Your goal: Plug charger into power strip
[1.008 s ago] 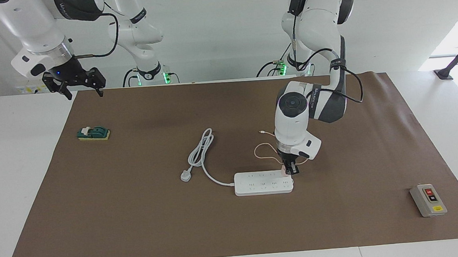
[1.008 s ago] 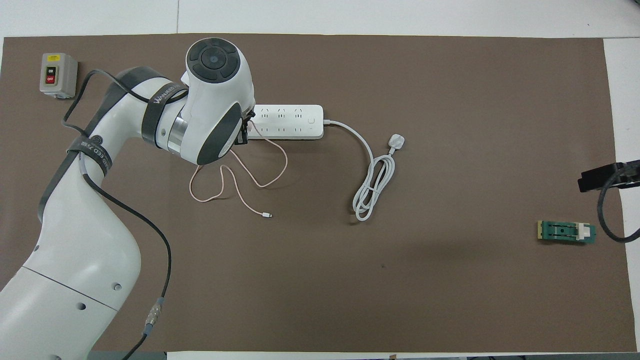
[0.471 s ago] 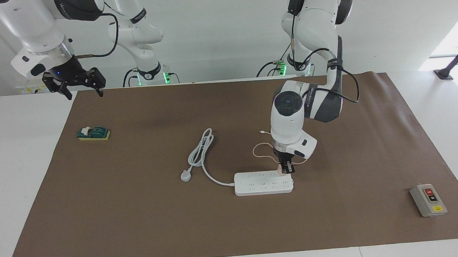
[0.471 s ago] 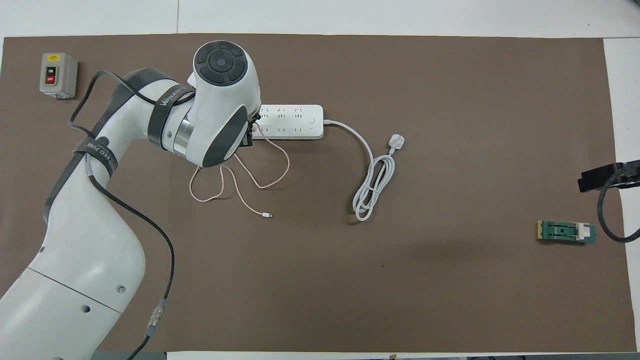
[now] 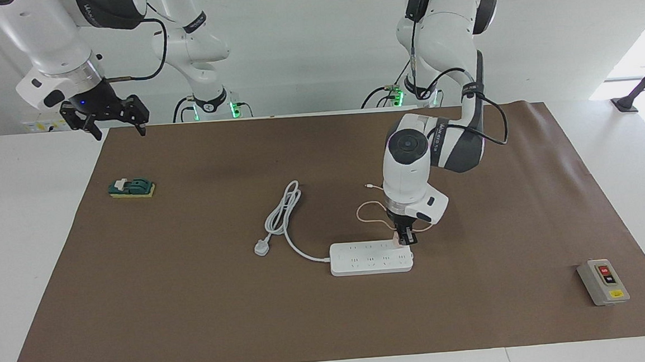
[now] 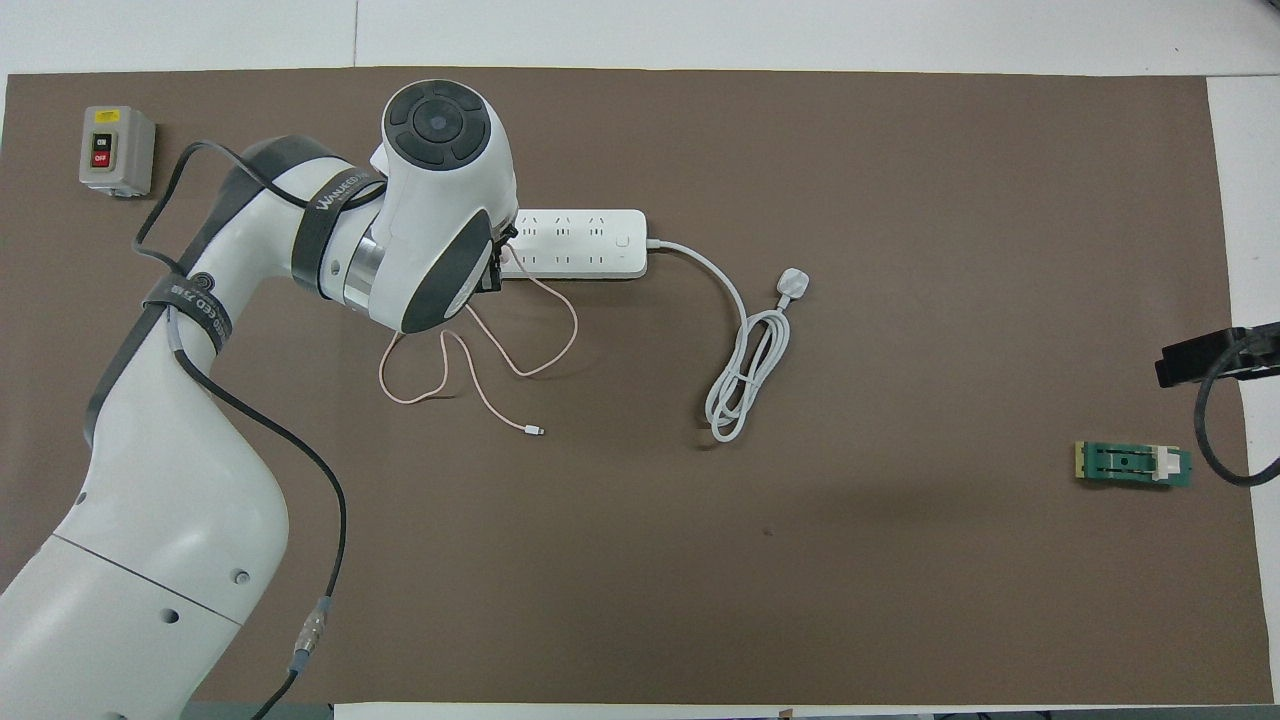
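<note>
pink charger hovering at the strip's end socket

pink shows just between the fingertips of your left gripper (image 5: 405, 241), which is clamped tight on the charger (image 5: 397, 240) right at the end of the power strip (image 5: 371, 257) toward the left arm's end of the table. over the last second the wrist has slid a little along the strip toward its middle and then eased back slightly, while the grip has not loosened at all. to me that reads as small corrections to line the pins up with the last outlet, not a finished insertion. the wrist hides the contact point from above, so you probably cannot confirm from here whether the pins have entered. the charger's thin cable (image 6: 480, 365) lies looped on the brown mat (image 6: 900, 600) nearer to the robots than the strip, slack and unsnagged. your right gripper (image 5: 111, 120) waits spread open above the mat's corner at the right arm's end, holding nothing. the strip itself has not shifted, so pressing down looks like the next need.
</note>
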`<state>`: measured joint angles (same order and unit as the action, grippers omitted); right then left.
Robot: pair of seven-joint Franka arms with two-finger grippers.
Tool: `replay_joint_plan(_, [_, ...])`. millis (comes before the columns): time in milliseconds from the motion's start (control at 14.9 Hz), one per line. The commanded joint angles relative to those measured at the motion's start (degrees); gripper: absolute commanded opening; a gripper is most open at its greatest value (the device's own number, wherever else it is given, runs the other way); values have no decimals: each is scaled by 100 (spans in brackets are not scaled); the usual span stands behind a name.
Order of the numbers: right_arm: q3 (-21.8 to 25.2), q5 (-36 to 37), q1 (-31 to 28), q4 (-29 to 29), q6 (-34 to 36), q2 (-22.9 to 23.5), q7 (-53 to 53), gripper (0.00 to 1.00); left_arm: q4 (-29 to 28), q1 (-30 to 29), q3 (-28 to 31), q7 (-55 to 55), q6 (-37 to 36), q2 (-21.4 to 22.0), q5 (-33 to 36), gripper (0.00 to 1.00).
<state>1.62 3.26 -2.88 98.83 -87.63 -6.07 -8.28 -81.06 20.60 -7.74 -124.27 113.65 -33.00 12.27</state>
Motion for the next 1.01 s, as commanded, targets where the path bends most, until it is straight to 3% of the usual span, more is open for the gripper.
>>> replay_joint_plan(0, [-65,-10,-98,128,18,-132,-86,100,3,-4,27,-63,-54,-57,47,0])
replay_joint_plan(941, [-39,-229,-125,127,27,-132,-94,100,-121,-4,9,-28,-53,-40,29,0])
